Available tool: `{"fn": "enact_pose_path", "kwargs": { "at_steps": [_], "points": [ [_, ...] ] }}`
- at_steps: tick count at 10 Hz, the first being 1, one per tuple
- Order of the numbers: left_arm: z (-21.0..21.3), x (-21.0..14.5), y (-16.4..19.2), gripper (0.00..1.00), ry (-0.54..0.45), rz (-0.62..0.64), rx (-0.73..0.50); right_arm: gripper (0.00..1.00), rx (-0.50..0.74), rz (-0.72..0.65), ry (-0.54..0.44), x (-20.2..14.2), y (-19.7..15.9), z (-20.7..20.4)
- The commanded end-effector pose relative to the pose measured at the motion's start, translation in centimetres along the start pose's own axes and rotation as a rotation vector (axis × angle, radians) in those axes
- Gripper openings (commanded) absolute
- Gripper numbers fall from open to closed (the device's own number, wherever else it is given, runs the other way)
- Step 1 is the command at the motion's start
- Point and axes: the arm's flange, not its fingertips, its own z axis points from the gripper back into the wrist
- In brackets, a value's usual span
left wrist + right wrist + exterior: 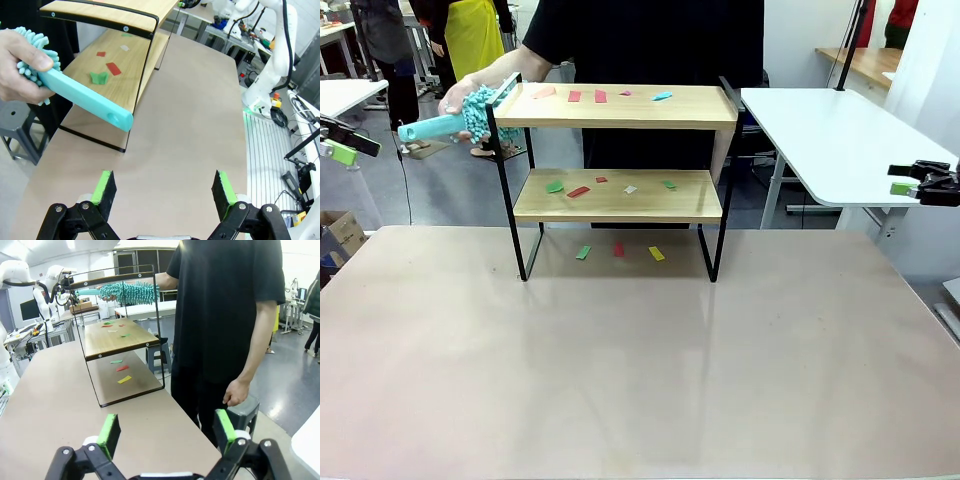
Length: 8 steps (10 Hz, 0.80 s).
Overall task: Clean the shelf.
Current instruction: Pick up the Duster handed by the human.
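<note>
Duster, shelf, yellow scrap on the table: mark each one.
Duster [85, 97]: left wrist view, middle of its handle.
Shelf [700, 102]: front view, bare right end of the top board.
Yellow scrap [656, 254]: front view, its centre.

Upright 2-tier shelf [620, 195], scrap-strewn

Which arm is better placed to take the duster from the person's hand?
Probably the left. The teal duster is at the shelf's left end, handle pointing toward the open left pincer; the right pincer sits beyond the far end.
</note>
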Motion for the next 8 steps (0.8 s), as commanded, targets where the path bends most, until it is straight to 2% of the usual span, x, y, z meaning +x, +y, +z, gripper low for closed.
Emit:
{"fn": "enact_pose_path", "kwargs": {
  "at_steps": [1, 4, 6, 8],
  "points": [
    [0.0, 0.0, 0.0, 1.0, 0.0, 0.0, 0.0, 1.0, 0.0, 0.004, -0.002, 0.2, 0.0, -0.1],
    [0.9, 4.8, -2.1, 1.0, 0.053, 0.137, 0.167, 1.0, 0.0, 0.004, -0.002, 0.2, 0.0, -0.1],
    [0.2, 8.8, -3.3, 1.0, 0.148, 0.248, 0.261, 1.0, 0.0, 0.004, -0.002, 0.2, 0.0, -0.1],
    [-1.6, 12.5, -4.3, 1.0, 0.235, 0.358, 0.439, 1.0, 0.0, 0.004, -0.002, 0.2, 0.0, -0.1]
  ]
}}
